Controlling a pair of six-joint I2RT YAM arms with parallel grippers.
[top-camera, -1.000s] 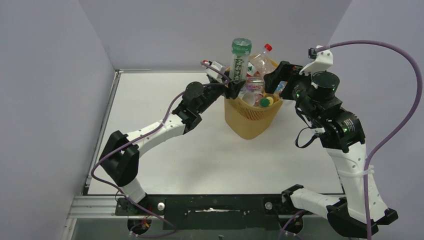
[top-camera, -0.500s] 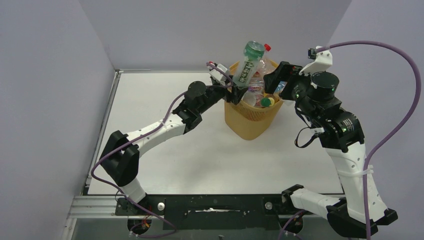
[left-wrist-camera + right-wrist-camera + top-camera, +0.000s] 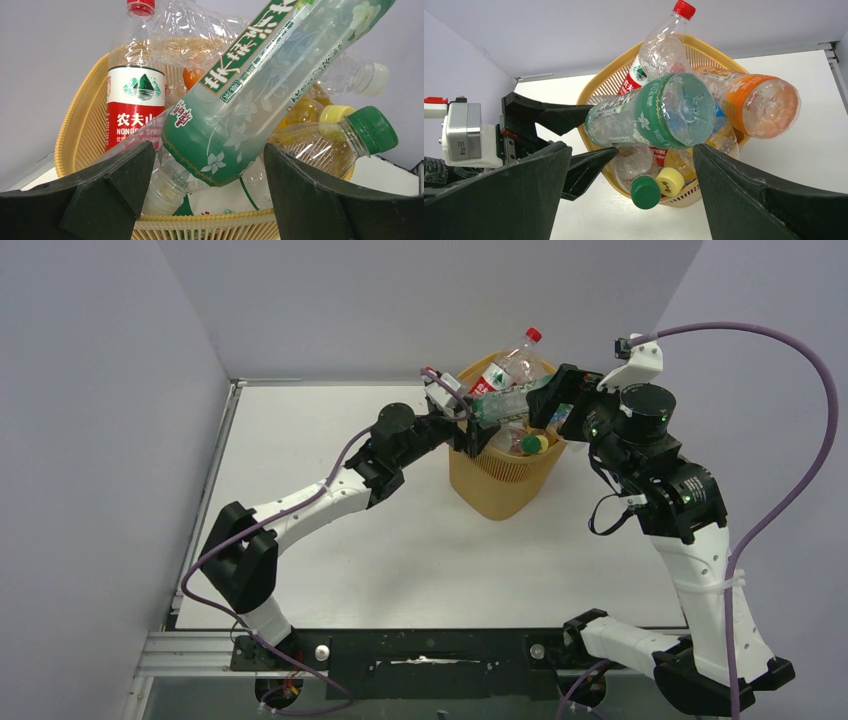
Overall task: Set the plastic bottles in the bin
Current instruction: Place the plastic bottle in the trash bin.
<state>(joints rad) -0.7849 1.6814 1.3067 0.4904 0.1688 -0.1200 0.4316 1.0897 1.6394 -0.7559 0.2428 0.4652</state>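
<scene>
The bin (image 3: 500, 485) stands at the back of the table, heaped with plastic bottles above its rim (image 3: 85, 120). A green-labelled bottle (image 3: 505, 400) lies tilted across the heap. Its near end (image 3: 215, 145) hangs between the fingers of my left gripper (image 3: 209, 147), which is open with a gap on both sides. The left gripper (image 3: 465, 425) sits at the bin's left rim. My right gripper (image 3: 632, 150) is open and empty at the right rim (image 3: 555, 408), facing the green-labelled bottle's far end (image 3: 684, 110). A red-capped bottle (image 3: 659, 45) sticks up behind.
An orange bottle (image 3: 749, 100) juts over the far-right rim. A green cap (image 3: 645, 191) and a yellow cap (image 3: 670, 181) poke over the near rim. The white table (image 3: 330, 440) has grey walls on three sides. The left wrist's camera housing (image 3: 466, 132) shows beside the bin.
The green-labelled bottle has tipped from upright in the left gripper to lying across the heap. The left gripper's fingers have spread apart. The right arm has stayed put.
</scene>
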